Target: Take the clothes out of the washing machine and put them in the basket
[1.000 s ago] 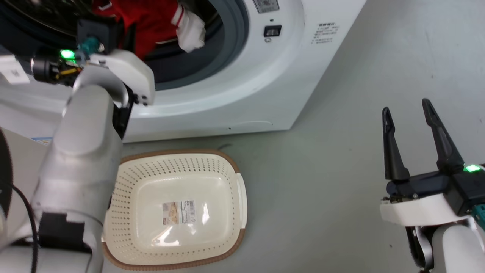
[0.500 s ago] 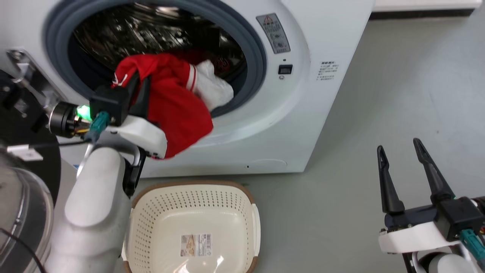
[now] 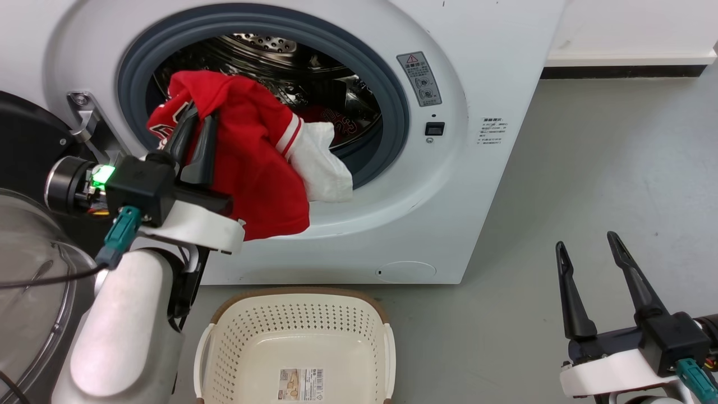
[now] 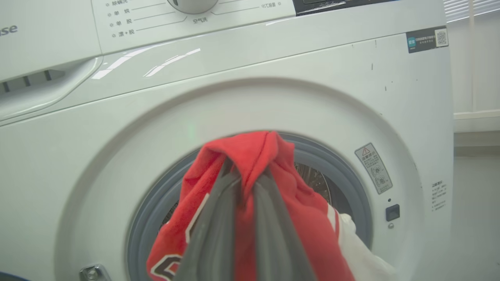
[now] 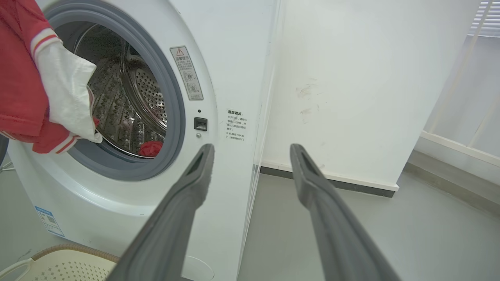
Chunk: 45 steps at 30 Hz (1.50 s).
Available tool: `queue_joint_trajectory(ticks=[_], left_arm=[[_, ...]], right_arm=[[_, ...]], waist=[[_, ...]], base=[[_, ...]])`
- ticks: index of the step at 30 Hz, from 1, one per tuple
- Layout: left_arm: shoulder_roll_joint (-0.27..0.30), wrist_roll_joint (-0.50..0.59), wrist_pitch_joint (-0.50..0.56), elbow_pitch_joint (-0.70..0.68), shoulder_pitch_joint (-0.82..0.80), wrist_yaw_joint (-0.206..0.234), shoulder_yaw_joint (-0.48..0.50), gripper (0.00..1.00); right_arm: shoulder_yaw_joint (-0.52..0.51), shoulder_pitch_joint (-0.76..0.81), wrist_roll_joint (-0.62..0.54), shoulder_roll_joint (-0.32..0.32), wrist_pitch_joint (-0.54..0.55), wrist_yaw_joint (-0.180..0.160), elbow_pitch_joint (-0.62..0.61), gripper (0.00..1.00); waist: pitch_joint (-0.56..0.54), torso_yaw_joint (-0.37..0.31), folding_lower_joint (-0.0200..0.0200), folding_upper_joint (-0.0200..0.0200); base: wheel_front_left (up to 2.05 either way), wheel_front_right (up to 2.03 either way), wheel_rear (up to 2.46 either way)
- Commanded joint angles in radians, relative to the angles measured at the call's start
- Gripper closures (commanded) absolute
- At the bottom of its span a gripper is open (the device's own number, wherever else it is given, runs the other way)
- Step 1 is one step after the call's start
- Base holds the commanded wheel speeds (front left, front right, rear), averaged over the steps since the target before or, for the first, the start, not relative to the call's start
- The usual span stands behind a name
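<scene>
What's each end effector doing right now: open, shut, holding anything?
The left end effector is closed on the red-and-white garment.
The right end effector is open, holding nothing.

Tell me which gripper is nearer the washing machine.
Left. The left gripper is at the door opening of the washing machine, shut on the clothes. The right gripper hangs open over the floor, apart from it.
</scene>
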Motion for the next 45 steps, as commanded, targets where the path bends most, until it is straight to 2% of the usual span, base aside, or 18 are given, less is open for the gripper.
queue_joint_trajectory(ticks=[1,9,14,20,23,30,31,35,45], left_arm=[[0.008,-0.004,0.011,-0.039,0.019,0.008,0.001,1.0],[0.029,0.0,0.081,-0.208,0.123,0.019,-0.021,1.0],[0.026,-0.012,0.087,-0.224,0.194,0.023,-0.038,1.0],[0.015,-0.031,0.078,-0.18,0.266,0.014,-0.068,1.0],[0.0,-0.052,0.047,-0.078,0.284,0.0,-0.087,1.0],[-0.036,-0.072,-0.017,0.193,0.199,-0.035,-0.125,1.0],[-0.049,-0.077,-0.033,0.316,0.149,-0.046,-0.131,1.0],[-0.064,-0.088,-0.053,0.479,0.068,-0.055,-0.133,1.0],[-0.07,-0.035,-0.066,0.854,-0.192,-0.073,-0.194,1.0]], right_arm=[[-0.001,0.013,0.002,0.001,-0.002,-0.001,0.001,0.0],[-0.002,-0.004,0.007,0.001,-0.002,-0.001,-0.001,0.0],[-0.009,-0.027,0.005,0.001,-0.002,-0.001,-0.004,0.0],[-0.016,-0.05,-0.001,0.001,-0.002,-0.001,-0.008,0.0],[-0.021,-0.088,-0.003,0.001,-0.002,-0.001,-0.017,0.0],[-0.034,-0.175,-0.006,0.001,-0.002,-0.001,-0.034,0.0],[-0.038,-0.206,0.002,0.001,-0.002,-0.001,-0.044,0.0],[-0.047,-0.244,0.013,0.001,-0.002,-0.001,-0.055,0.0],[-0.064,-0.316,0.041,0.001,-0.002,-0.001,-0.085,0.0]], waist=[[-0.001,0.002,0.0001,-0.0001],[0.022,0.007,0.0001,-0.0001],[0.056,0.006,0.0001,-0.0001],[0.114,0.01,0.0001,-0.0001],[0.189,0.01,0.0001,-0.0001],[0.348,-0.017,0.0001,-0.0001],[0.41,-0.034,0.0001,-0.0001],[0.49,-0.056,0.0001,-0.0001],[0.691,-0.096,0.0001,-0.0001]], base=[[0.0,0.0,0.0],[0.0,0.0,0.0],[0.0,0.0,0.0],[0.0,0.0,0.0],[0.0,0.0,0.0],[0.0,0.0,0.0],[0.0,0.0,0.0],[0.0,0.0,0.0],[0.0,0.0,0.0]])
